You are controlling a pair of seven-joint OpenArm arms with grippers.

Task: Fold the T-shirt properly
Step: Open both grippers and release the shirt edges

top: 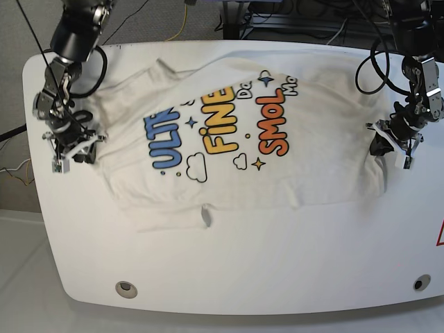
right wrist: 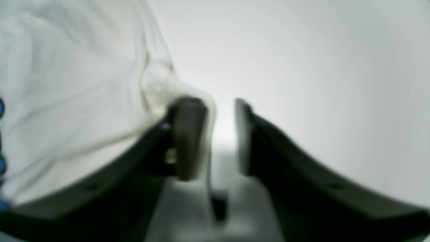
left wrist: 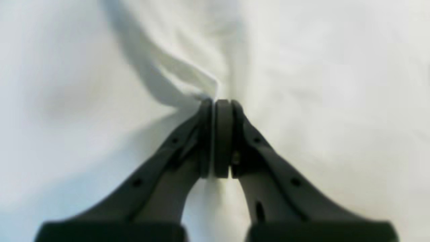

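The white T-shirt (top: 236,139) lies spread print-up on the white table (top: 243,277), with blue, yellow and orange lettering. My left gripper (top: 383,147) is at the shirt's right edge. In the left wrist view it (left wrist: 215,101) is shut on a raised fold of the white T-shirt (left wrist: 188,74). My right gripper (top: 69,149) is at the shirt's left edge. In the right wrist view it (right wrist: 221,107) is open, with the edge of the T-shirt (right wrist: 67,84) draped over one of its fingers (right wrist: 188,134). The small black tag shows at the shirt's edge, between my right gripper's fingers.
The table has two round holes near its front edge, one on the left (top: 125,289) and one on the right (top: 420,283). Cables (top: 277,14) and equipment stand behind the table's far edge. A red mark (top: 440,236) shows at the right border.
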